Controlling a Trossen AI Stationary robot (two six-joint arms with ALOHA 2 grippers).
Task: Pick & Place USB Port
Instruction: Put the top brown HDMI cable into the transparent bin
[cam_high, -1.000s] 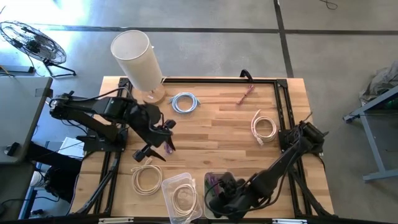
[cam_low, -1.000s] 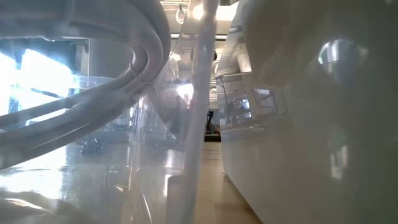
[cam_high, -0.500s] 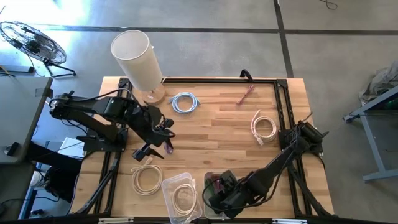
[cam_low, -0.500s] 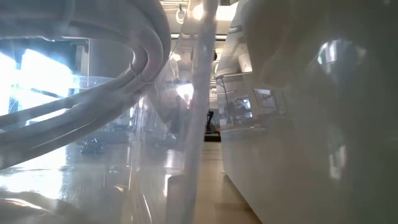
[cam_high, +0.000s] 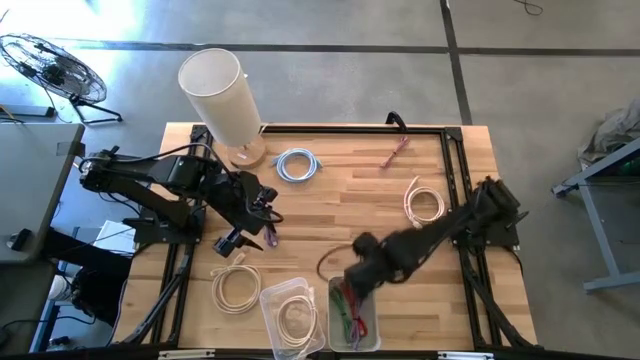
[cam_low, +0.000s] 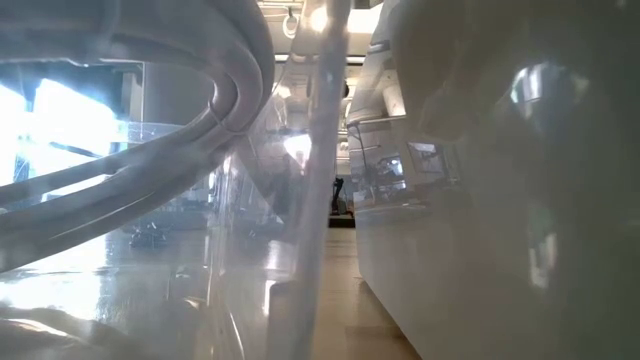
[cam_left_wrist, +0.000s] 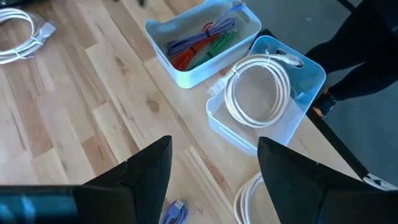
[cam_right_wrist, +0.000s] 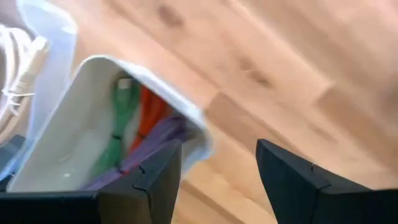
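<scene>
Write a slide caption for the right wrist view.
Right gripper open above the bin of coloured cables on the wooden table.

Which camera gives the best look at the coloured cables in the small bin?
The left wrist view: the coloured cables lie unobstructed in the open bin. The right wrist view shows them blurred and partly cut off, the high view only tiny, and the low view not at all.

The right arm stretches from the table's right edge toward its front middle, its right gripper (cam_high: 352, 283) above the wood with fingers (cam_right_wrist: 152, 180) parted and nothing between them; the left arm reaches in from the left edge, its left gripper (cam_high: 250, 222) likewise spread and empty.
</scene>
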